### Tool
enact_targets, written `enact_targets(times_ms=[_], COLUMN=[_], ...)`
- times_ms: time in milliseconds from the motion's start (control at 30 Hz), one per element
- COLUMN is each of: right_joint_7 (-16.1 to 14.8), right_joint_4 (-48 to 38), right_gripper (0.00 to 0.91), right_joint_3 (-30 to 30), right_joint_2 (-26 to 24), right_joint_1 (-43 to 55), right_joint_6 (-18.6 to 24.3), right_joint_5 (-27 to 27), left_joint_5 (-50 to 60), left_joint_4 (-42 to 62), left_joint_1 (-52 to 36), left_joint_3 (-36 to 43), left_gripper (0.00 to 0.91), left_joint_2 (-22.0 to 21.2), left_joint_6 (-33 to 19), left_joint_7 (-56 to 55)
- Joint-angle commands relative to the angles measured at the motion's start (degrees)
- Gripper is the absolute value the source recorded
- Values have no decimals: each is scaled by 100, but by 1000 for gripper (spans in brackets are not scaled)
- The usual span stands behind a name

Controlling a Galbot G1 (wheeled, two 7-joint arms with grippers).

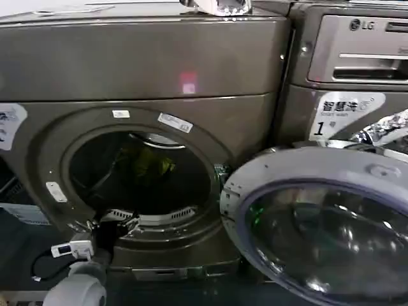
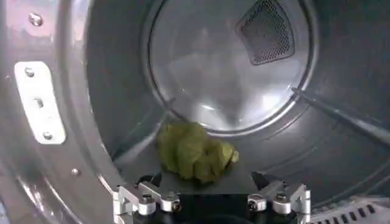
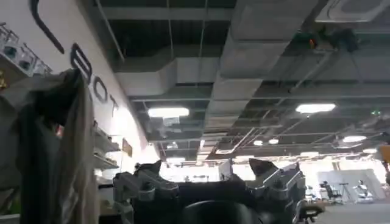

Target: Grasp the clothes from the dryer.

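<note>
Left arm: comes up from the lower left of the head view, reaching to the lower rim of the round port.
Left gripper (image 2: 211, 182): at the port's mouth, facing into the drum; fingers (image 2: 148, 181) spread wide and released, nothing between them.
Dryer (image 1: 134, 64): bronze-grey machine on the left of the head view, plain flat upper front, round port open, small pink sticker above the port.
Drum (image 2: 122, 91): grey metal, ribbed wall, round back plate with a mesh vent at its upper part.
Clothes (image 2: 194, 151): small lime-green wrinkled bundle lying on the drum floor, near the back plate's lower edge; just ahead of the left gripper and between the lines of its two fingers, apart from them. In the head view it shows as a green patch (image 1: 150, 163) deep in the port.
Door (image 1: 319, 223): swung open to the right of the port, glass bowl facing out.
LG machine (image 1: 350, 57): to the right, control panel on top, white "1" sticker below.
Right gripper (image 3: 210, 176): pointed up toward a room ceiling with strip lights; fingers apart, holding nothing.
</note>
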Motion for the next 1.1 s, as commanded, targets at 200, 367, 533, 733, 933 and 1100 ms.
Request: enact_targets(times_ms=[200, 367, 533, 733, 933, 1100], right_joint_7=[-11, -11, -9, 3, 17, 14], right_joint_4=[64, 52, 46, 35, 34, 10], right_gripper=[907, 907, 907, 907, 907, 907], right_joint_3=[-126, -161, -158, -174, -207, -212], right_joint_2=[30, 36, 30, 38, 76, 75], right_joint_1=[91, 116, 113, 111, 114, 104], right_joint_6=[9, 6, 7, 26, 86, 161], right_joint_5=[-52, -116, -115, -119, -145, -173], left_joint_5=[290, 421, 272, 285, 323, 647], left_joint_4=[-104, -53, -69, -78, -75, 52], left_joint_1=[29, -7, -25, -16, -20, -69], left_joint_3=[41, 47, 47, 61, 65, 79], left_gripper=[907, 907, 907, 907, 907, 907], left_joint_2=[17, 5, 36, 77, 73, 41], left_joint_6=[281, 281, 281, 281, 281, 281], left_joint_7=[177, 141, 118, 130, 125, 224])
